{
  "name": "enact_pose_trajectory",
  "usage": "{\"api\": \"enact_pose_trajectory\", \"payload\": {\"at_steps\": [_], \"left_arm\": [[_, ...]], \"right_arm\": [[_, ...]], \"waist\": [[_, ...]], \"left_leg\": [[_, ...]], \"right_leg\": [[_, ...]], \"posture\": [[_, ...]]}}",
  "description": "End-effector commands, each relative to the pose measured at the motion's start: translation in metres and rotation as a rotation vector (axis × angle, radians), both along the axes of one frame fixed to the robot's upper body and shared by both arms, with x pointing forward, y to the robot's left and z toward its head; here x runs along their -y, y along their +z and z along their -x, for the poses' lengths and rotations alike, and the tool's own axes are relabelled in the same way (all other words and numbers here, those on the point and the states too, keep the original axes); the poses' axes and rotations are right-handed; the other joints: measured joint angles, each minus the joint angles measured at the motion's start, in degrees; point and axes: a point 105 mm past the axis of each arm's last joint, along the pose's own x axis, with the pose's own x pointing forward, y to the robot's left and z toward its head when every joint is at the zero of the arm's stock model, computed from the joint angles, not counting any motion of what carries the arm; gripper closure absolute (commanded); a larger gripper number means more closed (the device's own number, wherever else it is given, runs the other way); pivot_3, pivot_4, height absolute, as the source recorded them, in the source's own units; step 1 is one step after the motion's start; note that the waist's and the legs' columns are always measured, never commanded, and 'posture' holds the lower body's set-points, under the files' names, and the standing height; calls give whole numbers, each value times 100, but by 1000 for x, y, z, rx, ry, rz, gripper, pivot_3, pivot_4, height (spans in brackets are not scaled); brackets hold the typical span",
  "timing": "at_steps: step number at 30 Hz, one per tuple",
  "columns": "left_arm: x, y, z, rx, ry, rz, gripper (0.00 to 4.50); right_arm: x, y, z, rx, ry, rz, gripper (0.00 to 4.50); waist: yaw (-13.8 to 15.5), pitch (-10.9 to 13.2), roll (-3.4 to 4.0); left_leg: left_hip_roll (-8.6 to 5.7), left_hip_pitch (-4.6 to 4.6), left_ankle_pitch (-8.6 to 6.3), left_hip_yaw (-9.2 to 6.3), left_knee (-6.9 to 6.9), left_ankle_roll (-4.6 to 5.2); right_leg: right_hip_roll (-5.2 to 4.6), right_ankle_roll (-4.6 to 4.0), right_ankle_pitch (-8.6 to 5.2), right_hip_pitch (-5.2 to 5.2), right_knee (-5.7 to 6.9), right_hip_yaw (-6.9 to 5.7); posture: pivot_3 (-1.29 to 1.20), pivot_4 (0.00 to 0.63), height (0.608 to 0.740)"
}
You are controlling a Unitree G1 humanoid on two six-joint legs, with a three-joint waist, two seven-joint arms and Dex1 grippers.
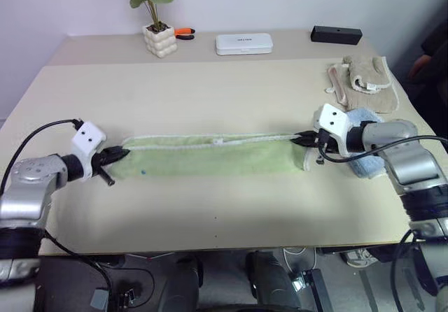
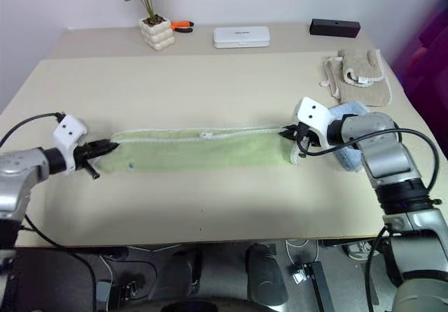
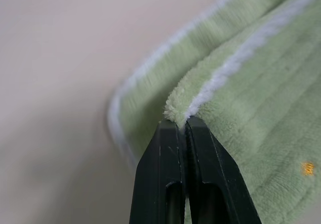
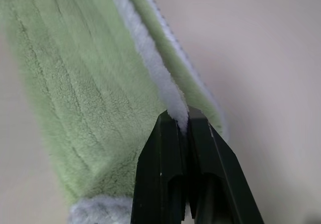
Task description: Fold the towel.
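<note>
I've got the towel (image 1: 210, 157) stretched in a long, narrow green band across the near half of the table (image 1: 210, 95), running from my left side to my right. My left gripper (image 1: 117, 156) is clamped on the towel's left end — the fingers (image 3: 168, 174) pressed together with the whitish stitched edge pinched between their tips. My right gripper (image 1: 302, 140) is doing the same at the other end — jaws closed tight on the white edge, the green pile running away from the fingertips (image 4: 170, 169). The band lies folded lengthwise, the whitish edge tracing its far side and a small white loop (image 1: 219, 142) showing near the middle of that edge. A tiny dark spot sits on the green near my left end.

Just beyond my right gripper, partly under the arm, lies a folded light blue towel (image 1: 364, 166). Farther back on that side rests a beige mitt-like cloth (image 1: 367, 80). Along the far edge of the table: a small potted plant (image 1: 158, 29), orange-handled pliers (image 1: 184, 33) beside it, a white case (image 1: 243, 43) and a black box (image 1: 337, 34).
</note>
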Motion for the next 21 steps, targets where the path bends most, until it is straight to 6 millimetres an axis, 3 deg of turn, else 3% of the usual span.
{"api": "enact_pose_trajectory", "payload": {"at_steps": [1,16,19,21], "left_arm": [[-5,1,-12,23,15,-21,4500],[-11,-18,-21,0,71,50,4500],[-14,-14,-19,7,95,93,3569],[-19,-11,-18,31,123,89,2656]], "right_arm": [[4,7,-10,49,-10,11,4450],[12,0,-25,77,-73,-20,4450],[13,7,-25,94,-88,-45,3586],[17,13,-26,136,-109,-34,2674]], "waist": [[-4,0,0],[-5,-1,1],[-12,-1,1],[-18,-1,1]], "left_leg": [[0,0,0,0,-1,0],[0,1,0,-1,2,0],[0,2,0,-1,2,0],[0,2,0,-1,1,0]], "right_leg": [[0,1,0,0,0,0],[0,3,1,-2,8,0],[0,3,1,-2,11,0],[0,3,1,-2,10,1]], "posture": [[0,150,737],[0,150,737],[0,150,737],[0,150,737]]}}
